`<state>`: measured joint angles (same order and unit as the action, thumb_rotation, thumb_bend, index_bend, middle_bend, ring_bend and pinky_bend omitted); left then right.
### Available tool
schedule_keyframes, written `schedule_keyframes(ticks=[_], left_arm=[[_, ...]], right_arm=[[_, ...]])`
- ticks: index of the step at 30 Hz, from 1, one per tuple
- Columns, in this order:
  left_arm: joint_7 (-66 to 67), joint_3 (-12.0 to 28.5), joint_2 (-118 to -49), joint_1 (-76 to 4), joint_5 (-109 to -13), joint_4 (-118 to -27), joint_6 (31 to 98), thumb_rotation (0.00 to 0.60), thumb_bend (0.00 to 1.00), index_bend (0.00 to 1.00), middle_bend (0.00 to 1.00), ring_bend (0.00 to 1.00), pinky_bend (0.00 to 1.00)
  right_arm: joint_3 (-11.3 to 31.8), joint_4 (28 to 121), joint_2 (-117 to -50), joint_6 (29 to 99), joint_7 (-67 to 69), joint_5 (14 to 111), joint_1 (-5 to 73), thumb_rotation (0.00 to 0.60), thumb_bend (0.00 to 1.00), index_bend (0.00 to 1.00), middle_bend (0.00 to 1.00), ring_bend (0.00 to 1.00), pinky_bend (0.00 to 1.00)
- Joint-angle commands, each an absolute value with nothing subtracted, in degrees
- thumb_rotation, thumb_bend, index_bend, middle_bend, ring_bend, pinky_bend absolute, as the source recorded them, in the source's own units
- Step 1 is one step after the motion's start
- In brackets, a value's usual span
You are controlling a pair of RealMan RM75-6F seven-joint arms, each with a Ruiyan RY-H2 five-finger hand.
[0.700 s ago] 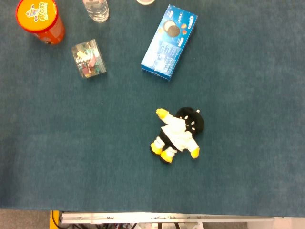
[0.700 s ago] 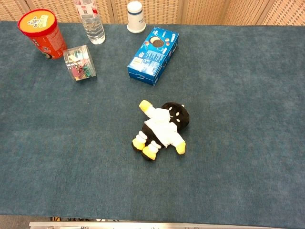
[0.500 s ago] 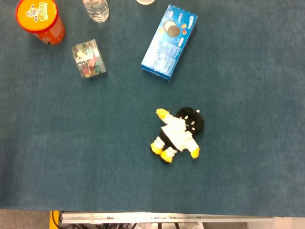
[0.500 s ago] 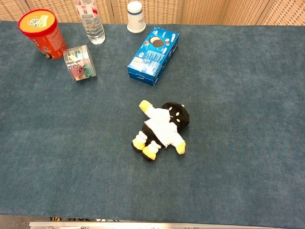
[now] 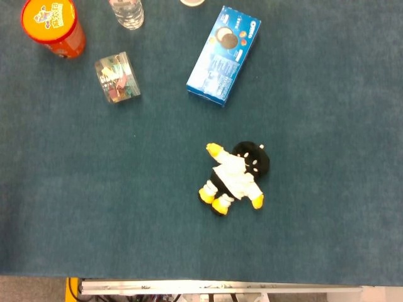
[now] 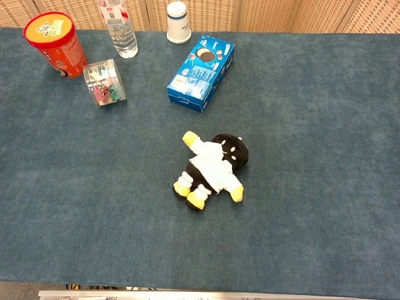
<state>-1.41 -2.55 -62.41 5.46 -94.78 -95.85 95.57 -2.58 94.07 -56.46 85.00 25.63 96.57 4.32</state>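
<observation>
Neither of my hands shows in the head view or the chest view. A small plush doll (image 5: 236,176) (image 6: 212,167) lies flat near the middle of the blue cloth. It has a black head, a white top, and yellow hands and feet. Behind it a blue cookie box (image 5: 224,54) (image 6: 201,72) lies flat at an angle.
At the back left stand an orange tub (image 5: 53,26) (image 6: 55,43), a clear water bottle (image 5: 126,12) (image 6: 118,28) and a clear jar of coloured clips (image 5: 117,78) (image 6: 104,82) on its side. A white container (image 6: 179,22) stands at the back. The table's front edge (image 5: 214,287) runs along the bottom.
</observation>
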Motion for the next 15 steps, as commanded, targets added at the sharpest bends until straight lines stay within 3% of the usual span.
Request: schedule_keyframes(ticks=[1, 8, 15], left_arm=[[-1.24, -2.46, -62.50, 5.28, -94.72, -95.94, 95.33, 0.600, 0.33, 0.13, 0.13, 0.13, 0.09], [-0.81, -2.36, -62.94, 4.97, -94.14, -95.70, 94.52, 0.600, 0.33, 0.13, 0.13, 0.13, 0.09], [-1.18, -2.05, -63.60, 4.74, -92.81, -94.82, 93.64, 0.600, 0.33, 0.13, 0.13, 0.13, 0.09]], right_arm=[[-3.05, 95.79, -54.94, 82.61, 27.56, 97.66, 6.23, 0.600, 0.00, 0.00, 0.01, 0.00, 0.00], [-3.48, 99.19, -53.95, 75.68, 30.89, 99.12, 11.26, 0.600, 0.00, 0.00, 0.01, 0.00, 0.00], [-2.41, 100.68, -57.17, 67.44, 34.82, 97.72, 17.40, 0.600, 0.00, 0.00, 0.01, 0.00, 0.00]])
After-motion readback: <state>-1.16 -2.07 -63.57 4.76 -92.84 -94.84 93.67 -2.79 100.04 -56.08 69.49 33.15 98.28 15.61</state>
